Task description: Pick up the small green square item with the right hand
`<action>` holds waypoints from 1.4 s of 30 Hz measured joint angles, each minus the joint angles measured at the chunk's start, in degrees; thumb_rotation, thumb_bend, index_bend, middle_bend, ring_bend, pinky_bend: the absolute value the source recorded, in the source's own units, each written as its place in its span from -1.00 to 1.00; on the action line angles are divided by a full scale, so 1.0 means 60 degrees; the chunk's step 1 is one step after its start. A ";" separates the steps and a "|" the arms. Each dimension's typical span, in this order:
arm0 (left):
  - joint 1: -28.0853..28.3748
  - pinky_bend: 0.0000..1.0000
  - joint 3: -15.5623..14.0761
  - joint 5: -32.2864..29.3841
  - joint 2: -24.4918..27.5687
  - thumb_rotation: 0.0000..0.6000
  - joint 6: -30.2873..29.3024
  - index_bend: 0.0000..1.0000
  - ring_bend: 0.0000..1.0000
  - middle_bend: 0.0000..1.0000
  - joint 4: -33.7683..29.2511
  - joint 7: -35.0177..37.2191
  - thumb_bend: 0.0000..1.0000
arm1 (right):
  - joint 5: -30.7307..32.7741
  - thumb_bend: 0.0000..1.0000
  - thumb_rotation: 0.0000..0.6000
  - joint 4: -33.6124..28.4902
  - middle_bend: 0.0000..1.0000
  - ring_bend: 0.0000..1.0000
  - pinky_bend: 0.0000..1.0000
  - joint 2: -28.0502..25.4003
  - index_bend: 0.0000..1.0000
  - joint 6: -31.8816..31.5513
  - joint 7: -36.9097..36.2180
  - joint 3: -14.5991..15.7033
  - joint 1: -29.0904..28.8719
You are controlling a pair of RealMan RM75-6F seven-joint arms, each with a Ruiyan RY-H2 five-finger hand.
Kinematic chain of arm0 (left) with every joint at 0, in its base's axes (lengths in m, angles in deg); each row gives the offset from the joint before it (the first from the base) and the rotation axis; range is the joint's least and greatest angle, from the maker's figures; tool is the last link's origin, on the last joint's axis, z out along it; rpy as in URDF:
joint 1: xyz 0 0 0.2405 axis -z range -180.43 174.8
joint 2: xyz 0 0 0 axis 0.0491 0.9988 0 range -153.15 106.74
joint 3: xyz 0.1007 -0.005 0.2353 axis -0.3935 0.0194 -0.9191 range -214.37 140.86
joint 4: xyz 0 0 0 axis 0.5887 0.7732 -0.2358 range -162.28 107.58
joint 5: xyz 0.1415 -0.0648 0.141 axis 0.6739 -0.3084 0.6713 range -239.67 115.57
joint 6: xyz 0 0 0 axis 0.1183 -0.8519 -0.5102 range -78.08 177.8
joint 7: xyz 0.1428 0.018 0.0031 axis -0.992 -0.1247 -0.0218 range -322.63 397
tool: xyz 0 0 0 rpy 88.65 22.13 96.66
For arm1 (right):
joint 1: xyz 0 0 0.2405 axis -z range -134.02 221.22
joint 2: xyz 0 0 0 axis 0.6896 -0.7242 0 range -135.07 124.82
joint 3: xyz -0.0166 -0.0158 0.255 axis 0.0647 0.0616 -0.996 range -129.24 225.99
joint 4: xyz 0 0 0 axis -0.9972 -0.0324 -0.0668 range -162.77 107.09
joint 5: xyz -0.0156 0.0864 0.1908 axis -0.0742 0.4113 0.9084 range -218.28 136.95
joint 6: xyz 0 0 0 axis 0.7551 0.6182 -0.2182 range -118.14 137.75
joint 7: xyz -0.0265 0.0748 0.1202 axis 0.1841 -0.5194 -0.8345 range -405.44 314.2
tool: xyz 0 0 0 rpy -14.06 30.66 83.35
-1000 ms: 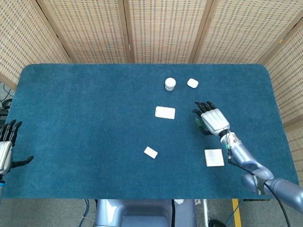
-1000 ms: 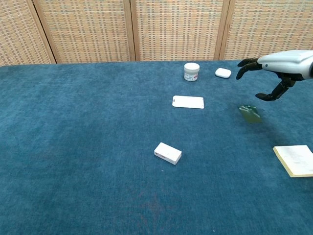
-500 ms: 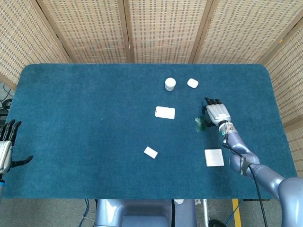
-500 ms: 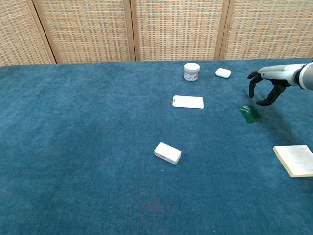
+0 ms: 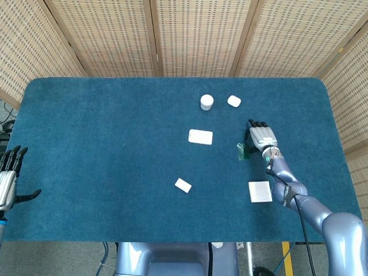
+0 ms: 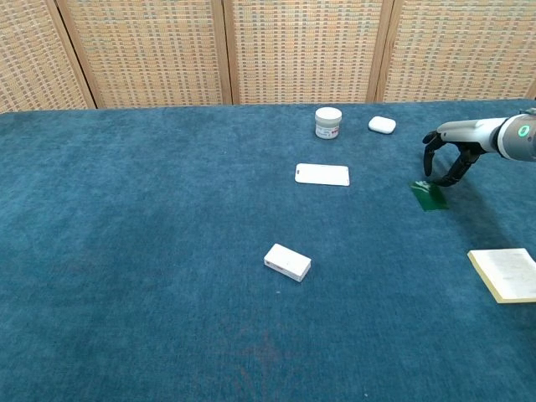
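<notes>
The small green square item (image 5: 241,152) (image 6: 430,196) lies flat on the blue table cloth at the right. My right hand (image 5: 261,137) (image 6: 448,159) hangs just behind it, palm down, fingers curved and spread. Its fingertips (image 6: 431,170) reach down to the item's far edge; I cannot tell whether they touch it. Nothing is held in that hand. My left hand (image 5: 7,181) hovers off the table's left edge with its fingers apart and empty; it shows only in the head view.
A white jar (image 5: 207,102) (image 6: 328,122) and a white rounded case (image 5: 234,101) (image 6: 382,125) stand behind the right hand. A flat white card (image 5: 200,137) (image 6: 322,174), a small white box (image 5: 183,185) (image 6: 287,262) and a pale notepad (image 5: 260,191) (image 6: 505,274) lie on the cloth.
My right hand has come down from above the table and pulled in, its fingers turning downward to the green item's far edge. The item and the left hand have stayed put.
</notes>
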 measured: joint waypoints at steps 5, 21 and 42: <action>-0.0003 -1.00 0.0005 -0.0014 0.0008 1.00 -0.0015 -1.00 -1.00 -1.00 -0.0002 0.0019 -1.00 | -0.0025 -0.10 1.00 0.0188 -1.00 -1.00 -1.00 0.0128 -0.14 0.0085 -0.0028 0.0094 -0.0009; 0.0025 -1.00 -0.0019 -0.0028 -0.0024 1.00 -0.0015 -1.00 -1.00 -1.00 -0.0023 -0.0071 -1.00 | -0.0499 0.08 1.00 0.0475 -1.00 -1.00 -1.00 0.0294 0.10 0.0233 -0.0366 0.0230 0.0024; 0.0055 -1.00 -0.0045 -0.0038 -0.0016 1.00 0.0041 -1.00 -1.00 -1.00 -0.0039 -0.0061 -1.00 | -0.1346 0.24 1.00 0.0023 -1.00 -1.00 -1.00 0.0174 0.37 -0.0521 -0.0897 0.0233 0.0281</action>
